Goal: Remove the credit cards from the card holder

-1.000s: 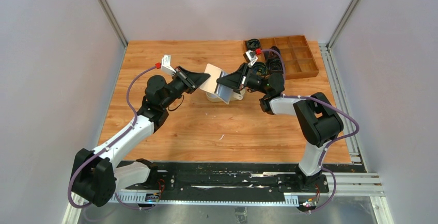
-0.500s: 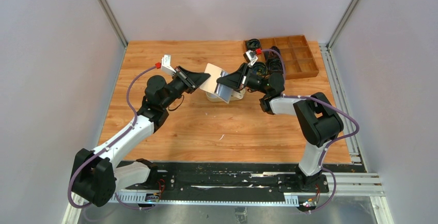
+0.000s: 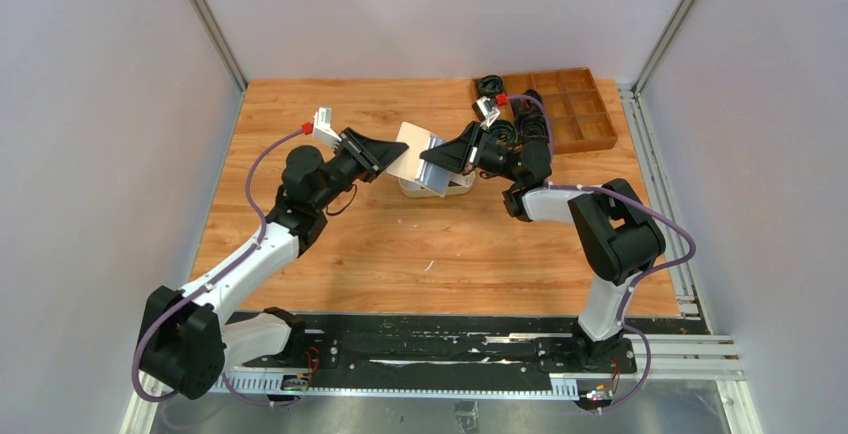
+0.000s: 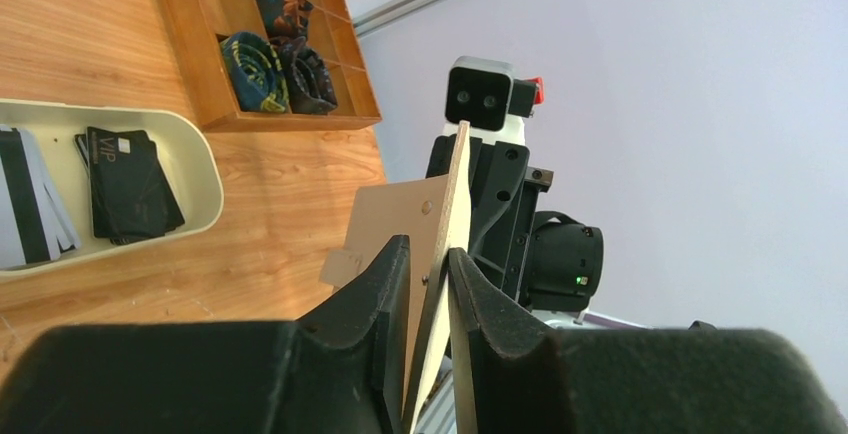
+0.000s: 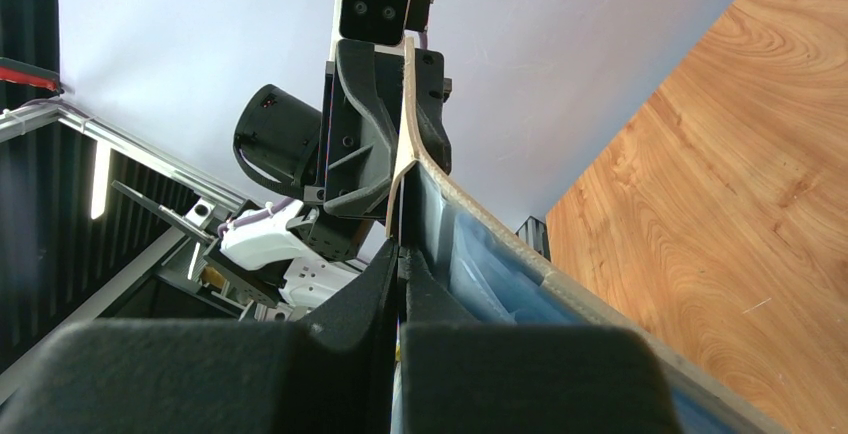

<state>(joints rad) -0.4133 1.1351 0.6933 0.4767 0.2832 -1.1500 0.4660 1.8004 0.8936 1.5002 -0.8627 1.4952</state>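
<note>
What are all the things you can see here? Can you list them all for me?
table: one, orange-brown wood, under everything
tray: one, cream, oval, middle of the table
black cards: a small stack, lying in the tray
striped cards: a few, white with a dark stripe, in the tray beside the black ones
wooden box: one, brown, far right corner, many compartments
rolled things: several, dark patterned, in the box's compartments
card holder: one, beige outside, blue-grey inside, held open in the air
left gripper: one, black, fingers either side of one flap
right gripper: one, black, pinching the other flap
</note>
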